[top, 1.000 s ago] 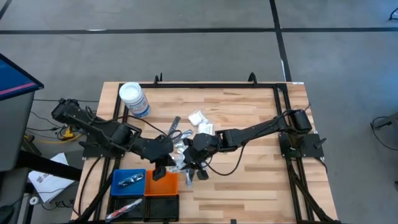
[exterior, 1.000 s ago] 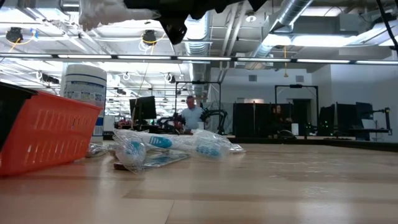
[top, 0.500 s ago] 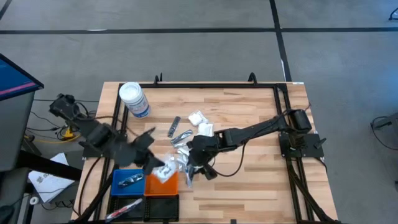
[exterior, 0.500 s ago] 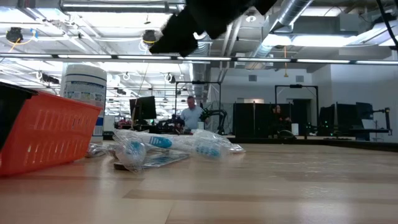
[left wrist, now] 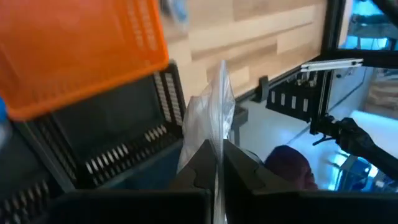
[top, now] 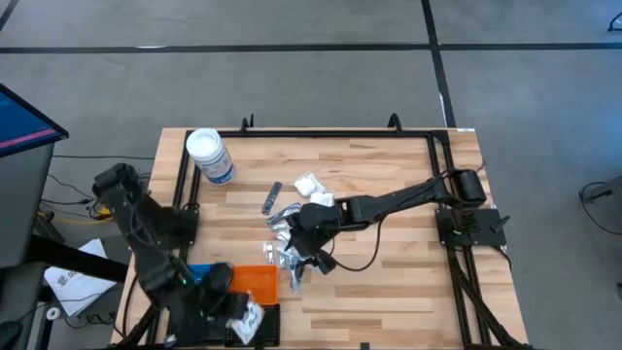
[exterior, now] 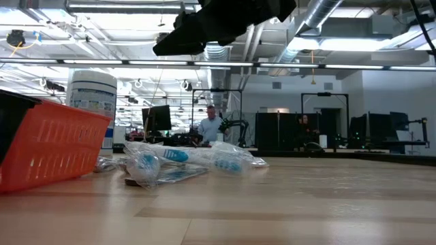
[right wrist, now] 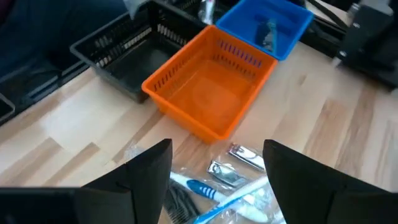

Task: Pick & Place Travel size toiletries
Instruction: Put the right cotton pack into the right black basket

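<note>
The travel size toiletries lie in a loose pile (top: pixel 287 233) mid-table: a blue-white toothbrush in clear wrap (right wrist: pixel 205 191), silvery pieces (right wrist: pixel 239 154) and white packets (top: pixel 313 190). My right gripper (right wrist: pixel 217 165) hovers part open well above this pile (exterior: pixel 184 160), touching nothing. My left gripper (top: pixel 243 316) is at the table's near left corner, shut on a clear-wrapped packet (left wrist: pixel 211 112) above the black tray (left wrist: pixel 118 134). My left gripper pinches one end of the clear-wrapped packet (left wrist: pixel 216 144) between its two fingers. The rest of the packet stands out past the fingertips, crumpled. It is lifted clear, over the black tray's near right part.
Blue tray (top: pixel 199 277) with a silvery item, orange tray (top: pixel 258 282) and black trays (top: pixel 199 323) stand together at the near left. A white-lidded clear jar (top: pixel 209 156) stands at the far left. Bare wood lies to the right of the pile.
My left gripper has swung from beside the pile toward the table's near left corner, carrying the clear packet over the orange tray to above the black tray. My right gripper has stayed over the pile.
</note>
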